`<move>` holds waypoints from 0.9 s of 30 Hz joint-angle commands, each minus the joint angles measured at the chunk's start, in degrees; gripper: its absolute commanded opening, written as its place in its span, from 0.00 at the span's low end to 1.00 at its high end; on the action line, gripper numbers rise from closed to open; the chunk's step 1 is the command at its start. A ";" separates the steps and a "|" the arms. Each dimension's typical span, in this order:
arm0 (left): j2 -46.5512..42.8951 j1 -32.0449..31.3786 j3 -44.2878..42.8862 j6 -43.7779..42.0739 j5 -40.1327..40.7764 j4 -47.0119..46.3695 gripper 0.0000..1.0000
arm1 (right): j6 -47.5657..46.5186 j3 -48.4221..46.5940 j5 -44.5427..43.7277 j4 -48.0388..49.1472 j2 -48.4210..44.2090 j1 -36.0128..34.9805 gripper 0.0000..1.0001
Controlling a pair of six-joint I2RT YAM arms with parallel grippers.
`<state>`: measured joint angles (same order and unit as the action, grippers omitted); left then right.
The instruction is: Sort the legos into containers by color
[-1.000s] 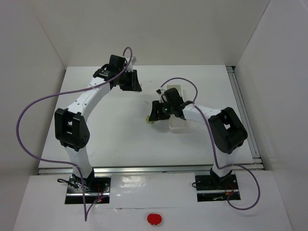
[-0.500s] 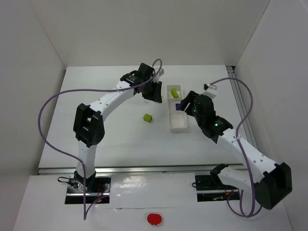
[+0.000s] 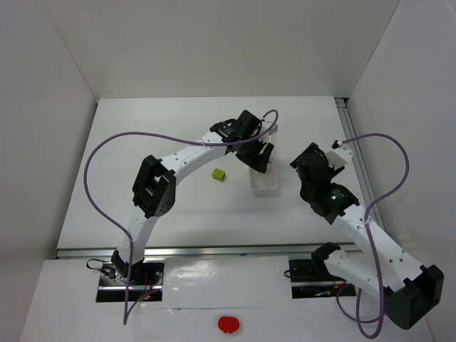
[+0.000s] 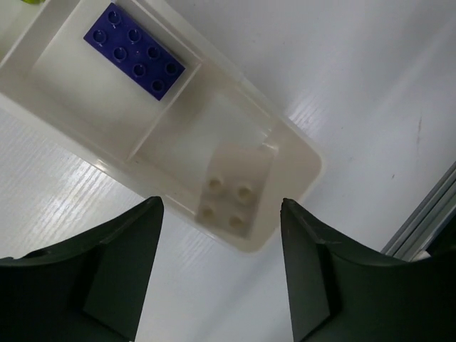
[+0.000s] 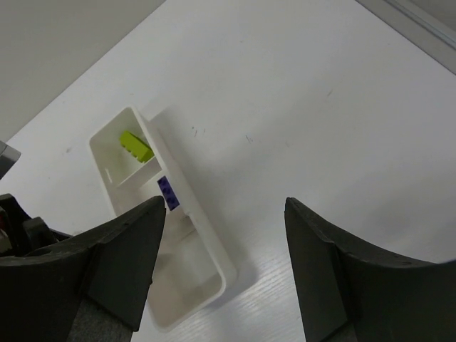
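My left gripper (image 4: 219,228) and right gripper (image 5: 224,206) hang empty by the tray (image 3: 264,184), fingers apart. The loose green brick (image 3: 219,174) looks light, hard and slick; I'd pinch its flat sides.

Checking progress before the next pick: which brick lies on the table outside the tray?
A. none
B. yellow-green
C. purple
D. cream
B: a yellow-green brick lies on the table left of the tray, while the purple brick and cream brick sit inside its compartments.
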<state>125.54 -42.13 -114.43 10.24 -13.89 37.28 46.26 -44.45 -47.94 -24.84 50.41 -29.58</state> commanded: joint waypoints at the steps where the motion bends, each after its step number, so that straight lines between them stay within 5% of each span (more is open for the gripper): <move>1: -0.03 -0.76 -2.90 -1.54 -0.18 -0.98 0.78 | -0.29 0.68 -4.35 -0.47 0.03 0.32 0.75; 9: -3.45 -0.76 -2.90 -1.02 6.57 0.33 0.84 | -1.78 0.68 -2.07 2.07 0.65 0.32 0.75; 13: -11.51 3.88 6.64 3.19 11.69 -1.06 0.74 | -6.26 0.68 0.83 4.71 1.18 0.32 0.75; 19: -16.81 9.25 19.06 6.63 10.82 -5.54 0.73 | -8.82 0.68 4.87 7.70 3.11 0.32 0.75; 24: -14.71 13.48 23.55 12.69 4.23 -7.31 1.00 | -11.27 0.68 9.09 9.54 5.31 0.32 0.75; 27: -11.73 13.48 23.55 13.22 4.22 -7.31 1.00 | -13.64 -0.63 12.42 10.07 7.67 0.32 0.76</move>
<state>111.44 -27.73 -90.91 20.29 -6.63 31.73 35.90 -44.12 -39.09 -18.48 56.69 -29.58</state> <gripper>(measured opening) 0.998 0.761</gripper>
